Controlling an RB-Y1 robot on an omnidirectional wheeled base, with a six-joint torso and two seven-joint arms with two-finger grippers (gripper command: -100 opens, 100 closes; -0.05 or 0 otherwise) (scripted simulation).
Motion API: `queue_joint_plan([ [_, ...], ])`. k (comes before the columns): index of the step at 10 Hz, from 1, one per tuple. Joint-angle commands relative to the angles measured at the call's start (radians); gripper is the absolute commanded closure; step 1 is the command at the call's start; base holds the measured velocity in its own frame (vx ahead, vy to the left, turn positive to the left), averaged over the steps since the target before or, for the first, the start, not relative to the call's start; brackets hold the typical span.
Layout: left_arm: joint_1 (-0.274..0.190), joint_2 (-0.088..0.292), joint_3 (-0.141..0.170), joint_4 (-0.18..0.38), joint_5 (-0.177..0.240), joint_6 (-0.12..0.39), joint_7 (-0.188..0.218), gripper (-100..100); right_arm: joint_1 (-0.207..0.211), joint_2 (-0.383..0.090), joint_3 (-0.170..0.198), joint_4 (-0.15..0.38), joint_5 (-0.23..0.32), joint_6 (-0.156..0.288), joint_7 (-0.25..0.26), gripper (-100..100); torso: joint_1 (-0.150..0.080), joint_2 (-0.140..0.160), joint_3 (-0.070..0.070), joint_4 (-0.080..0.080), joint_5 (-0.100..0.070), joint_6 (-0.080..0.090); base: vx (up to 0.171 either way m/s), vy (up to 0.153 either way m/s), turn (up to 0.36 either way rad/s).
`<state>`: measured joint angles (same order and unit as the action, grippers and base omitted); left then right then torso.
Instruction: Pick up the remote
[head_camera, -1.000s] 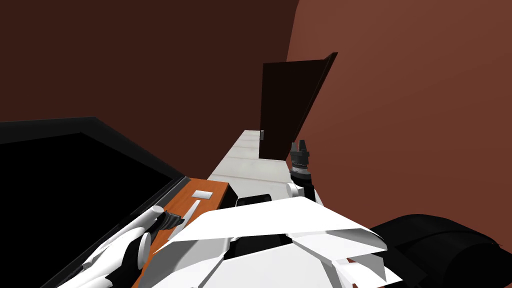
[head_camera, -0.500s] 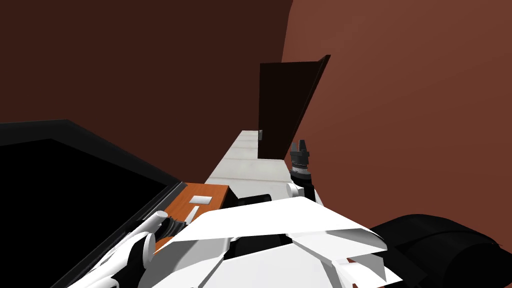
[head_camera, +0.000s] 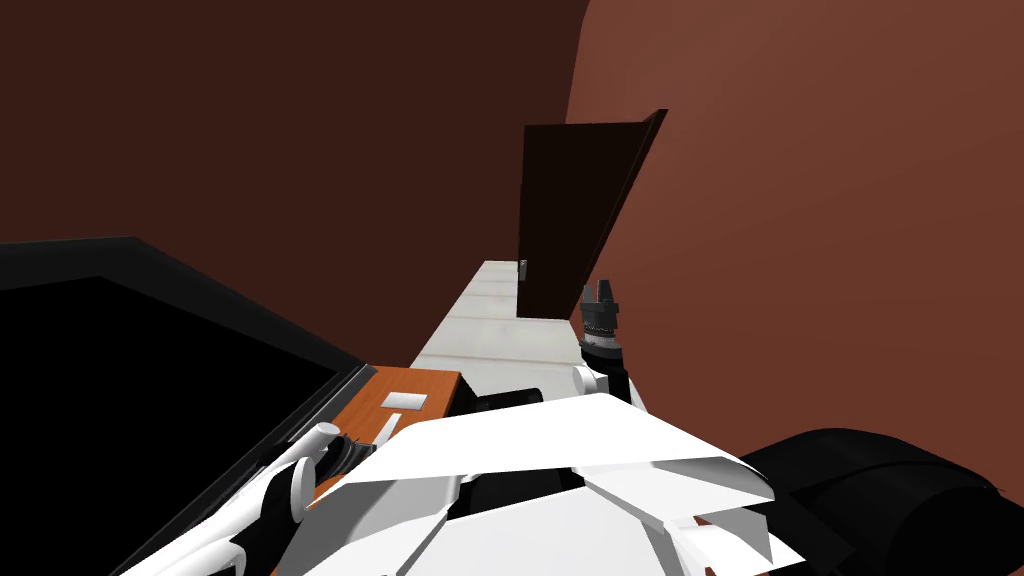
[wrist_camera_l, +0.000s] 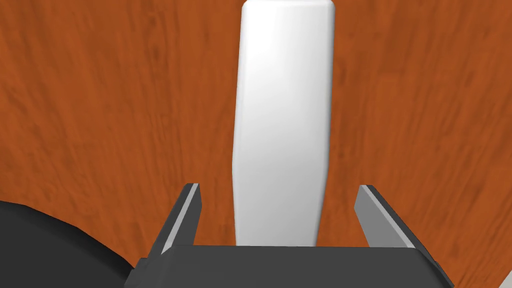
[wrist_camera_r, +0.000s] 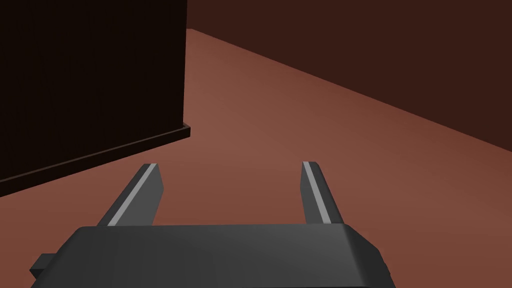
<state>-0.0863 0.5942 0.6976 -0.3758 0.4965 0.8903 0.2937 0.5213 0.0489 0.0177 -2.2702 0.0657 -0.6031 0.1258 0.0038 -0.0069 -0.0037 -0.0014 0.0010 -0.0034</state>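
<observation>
Down at my lower left in the head view, an orange-brown wooden table (head_camera: 428, 380) sits beside a big black screen (head_camera: 150, 380). The remote (head_camera: 387, 426), a long plain white bar, lies flat on the wood. A small flat white rectangle (head_camera: 403, 402) lies just beyond its far end, and I can't tell what that is. My left claw (head_camera: 356, 448) is at the remote's near end. My right claw (head_camera: 600, 292) is held up, well apart from the table, near a dark door (head_camera: 570, 220).

Left wrist view: left claw (wrist_camera_l: 280, 188) is wide open and straddles the remote (wrist_camera_l: 282, 125). One finger (wrist_camera_l: 189, 205) stands on each side with wood showing in both gaps, so nothing is gripped. The remote runs straight out from the claw's body, roughly centred between the jaws. I can't tell how far the tips are above the wood.

Right wrist view: right claw (wrist_camera_r: 232, 167) is spread open with nothing in it, idle.

Progress, as I judge it: the reach and line-up look done. Closing on the remote's sides and lifting it are not yet done. The remote is flat and thin, so the grip may need to be low.
</observation>
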Motion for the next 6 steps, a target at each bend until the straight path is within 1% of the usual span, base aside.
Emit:
queue_joint_plan([
  [1, 0.013, -0.02, -0.004, -0.031, -0.004, -0.004, 0.009, -100, 0.0, 0.0, 0.0, 0.0, 0.0, 0.0, 0.0, 0, 0.0, 0.0, 0.0, 0.0, 0.0, 0.0, -0.005, 0.005, -0.017],
  [2, 0.011, -0.042, -0.012, -0.022, -0.006, -0.034, 0.009, -100, 0.0, 0.0, 0.0, 0.0, 0.0, 0.0, 0.0, 0, -0.001, 0.001, 0.001, 0.0, 0.0, 0.0, -0.006, 0.006, -0.021],
  [3, 0.011, -0.042, -0.012, -0.009, -0.006, -0.034, 0.009, -100, 0.0, 0.0, 0.0, 0.0, 0.0, 0.0, 0.0, 0, -0.001, 0.001, 0.001, 0.0, 0.0, 0.0, 0.0, 0.0, 0.0],
  [4, 0.014, -0.039, -0.012, -0.023, -0.007, -0.03, 0.007, -100, 0.0, 0.0, 0.0, 0.0, 0.0, 0.0, 0.0, 0, -0.002, 0.001, 0.001, 0.0, 0.0, 0.0, 0.0, 0.0, 0.0],
  [5, 0.019, -0.043, -0.012, -0.036, -0.008, -0.022, 0.014, 100, 0.0, 0.0, 0.0, 0.0, 0.0, 0.0, 0.0, 0, -0.002, 0.001, 0.001, 0.0, -0.001, 0.0, 0.0, 0.0, 0.0],
  [6, 0.018, -0.041, -0.012, -0.035, -0.008, -0.024, 0.014, 100, 0.0, 0.0, 0.0, 0.0, 0.0, 0.0, 0.0, 0, -0.003, 0.001, 0.001, 0.0, 0.0, 0.0, 0.0, 0.0, 0.0],
])
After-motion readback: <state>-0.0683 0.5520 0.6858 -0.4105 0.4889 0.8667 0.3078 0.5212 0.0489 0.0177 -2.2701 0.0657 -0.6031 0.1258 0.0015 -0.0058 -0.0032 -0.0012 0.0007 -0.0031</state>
